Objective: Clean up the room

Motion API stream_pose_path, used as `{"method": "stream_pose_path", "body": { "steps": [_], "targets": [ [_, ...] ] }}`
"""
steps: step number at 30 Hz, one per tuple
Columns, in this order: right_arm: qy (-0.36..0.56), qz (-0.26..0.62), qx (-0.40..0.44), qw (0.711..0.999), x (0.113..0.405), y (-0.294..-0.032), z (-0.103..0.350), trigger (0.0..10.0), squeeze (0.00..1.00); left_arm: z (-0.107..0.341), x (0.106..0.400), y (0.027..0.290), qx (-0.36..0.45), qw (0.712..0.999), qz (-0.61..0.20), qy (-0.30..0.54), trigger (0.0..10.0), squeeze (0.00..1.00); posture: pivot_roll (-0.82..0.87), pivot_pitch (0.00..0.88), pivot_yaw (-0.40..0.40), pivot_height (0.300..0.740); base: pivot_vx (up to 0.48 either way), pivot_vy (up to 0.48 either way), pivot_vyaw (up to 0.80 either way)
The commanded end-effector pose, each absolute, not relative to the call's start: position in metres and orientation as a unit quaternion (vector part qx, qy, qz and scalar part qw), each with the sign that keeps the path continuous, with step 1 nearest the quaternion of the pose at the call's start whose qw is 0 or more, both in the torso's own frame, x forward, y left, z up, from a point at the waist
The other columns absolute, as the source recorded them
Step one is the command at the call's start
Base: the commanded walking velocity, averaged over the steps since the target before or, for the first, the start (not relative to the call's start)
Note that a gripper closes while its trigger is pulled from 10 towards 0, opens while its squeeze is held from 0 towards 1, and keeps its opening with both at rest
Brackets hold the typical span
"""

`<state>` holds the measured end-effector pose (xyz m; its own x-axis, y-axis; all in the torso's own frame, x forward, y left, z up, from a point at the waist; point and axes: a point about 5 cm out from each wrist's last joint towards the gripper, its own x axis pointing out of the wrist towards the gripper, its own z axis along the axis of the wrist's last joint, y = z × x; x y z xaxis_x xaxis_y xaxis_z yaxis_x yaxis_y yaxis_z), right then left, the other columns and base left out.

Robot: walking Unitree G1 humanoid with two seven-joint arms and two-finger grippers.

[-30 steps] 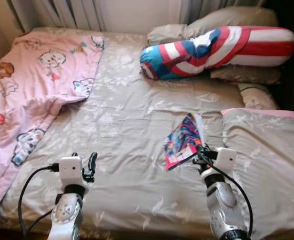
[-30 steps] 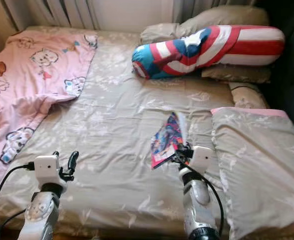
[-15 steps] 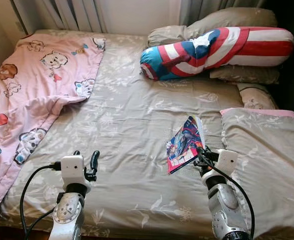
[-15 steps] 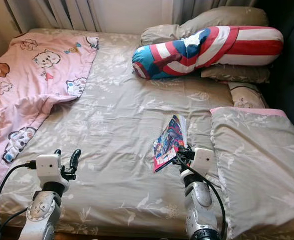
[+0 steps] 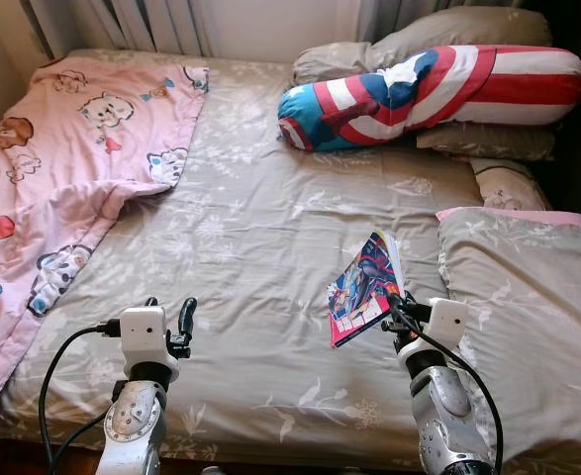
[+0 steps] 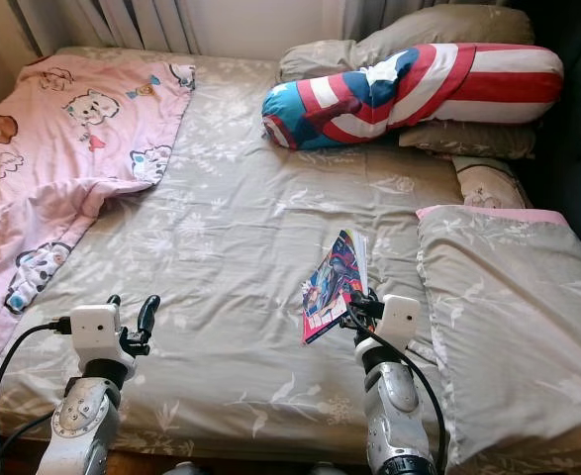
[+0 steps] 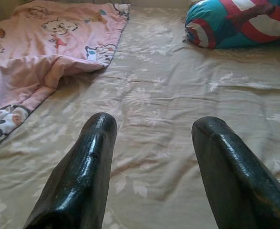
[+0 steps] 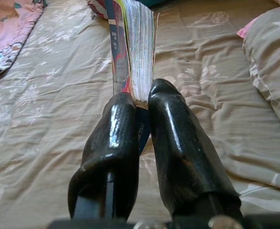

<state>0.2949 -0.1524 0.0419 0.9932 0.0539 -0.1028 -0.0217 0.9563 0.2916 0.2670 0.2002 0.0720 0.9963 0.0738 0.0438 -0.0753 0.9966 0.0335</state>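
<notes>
A colourful comic book [image 5: 363, 288] stands tilted above the grey flowered bed sheet [image 5: 260, 237], its lower edge pinched by my right gripper [image 5: 394, 302]. The right wrist view shows the book's page edges [image 8: 139, 52] squeezed between the two black fingers [image 8: 118, 138]. Over the bed's near left part, my left gripper [image 5: 169, 322] is open with nothing in it; its fingers [image 7: 82, 176] are spread wide over the sheet in the left wrist view.
A pink cartoon blanket [image 5: 52, 168] lies crumpled over the bed's left side. A red, white and blue bolster [image 5: 429, 94] and grey pillows [image 5: 448, 35] sit at the head. A folded grey duvet [image 5: 528, 297] covers the right side.
The camera has drawn back a little, so more of the bed's near edge shows. The book stays held in my right gripper; the left gripper stays open.
</notes>
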Motion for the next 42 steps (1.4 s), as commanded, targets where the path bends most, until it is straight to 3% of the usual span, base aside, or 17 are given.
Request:
{"method": "stream_pose_path", "body": {
  "steps": [1, 5, 15, 19, 27, 36, 39, 42],
  "targets": [
    [0.036, 0.032, 0.145, 0.988, 0.299, -0.150, 0.051, 10.0, 0.00, 0.068, 0.264, 0.201, 0.019, 0.999, 0.039, -0.011, 10.0, 0.00, 0.03, 0.180, -0.051, 0.686, 0.000, 0.000, 0.00],
    [0.028, 0.031, 0.143, 0.989, 0.299, -0.150, 0.052, 10.0, 0.00, 0.068, 0.264, 0.201, 0.020, 0.999, 0.039, -0.010, 10.0, 0.00, 0.03, 0.181, -0.050, 0.667, 0.000, 0.000, 0.00],
    [0.035, 0.056, 0.146, 0.987, 0.306, -0.142, 0.054, 10.0, 0.00, 0.068, 0.262, 0.205, 0.025, 0.999, 0.041, -0.008, 10.0, 0.00, 0.05, 0.176, -0.042, 0.667, 0.000, 0.000, 0.00],
    [0.037, 0.060, 0.142, 0.987, 0.307, -0.140, 0.053, 10.0, 0.00, 0.069, 0.262, 0.206, 0.028, 0.999, 0.038, -0.009, 10.0, 0.00, 0.05, 0.171, -0.034, 0.642, 0.000, 0.000, 0.00],
    [0.042, 0.058, 0.151, 0.986, 0.304, -0.139, 0.048, 10.0, 0.00, 0.069, 0.262, 0.205, 0.032, 0.999, 0.032, -0.007, 10.0, 0.00, 0.06, 0.169, -0.025, 0.642, 0.000, 0.000, 0.00],
    [0.040, 0.088, 0.198, 0.975, 0.310, -0.129, 0.050, 10.0, 0.00, 0.070, 0.259, 0.210, 0.040, 0.999, 0.030, -0.006, 10.0, 0.00, 0.08, 0.170, -0.006, 0.642, 0.000, 0.000, 0.00],
    [0.024, 0.108, 0.282, 0.953, 0.321, -0.127, 0.060, 10.0, 0.00, 0.074, 0.258, 0.214, 0.048, 0.998, 0.029, -0.006, 10.0, 0.00, 0.10, 0.176, 0.012, 0.642, 0.000, 0.000, 0.00],
    [0.024, 0.115, 0.298, 0.947, 0.324, -0.127, 0.061, 10.0, 0.00, 0.075, 0.256, 0.217, 0.052, 0.998, 0.026, -0.005, 10.0, 0.00, 0.10, 0.182, 0.024, 0.642, 0.000, 0.000, 0.00]
  ]
}}
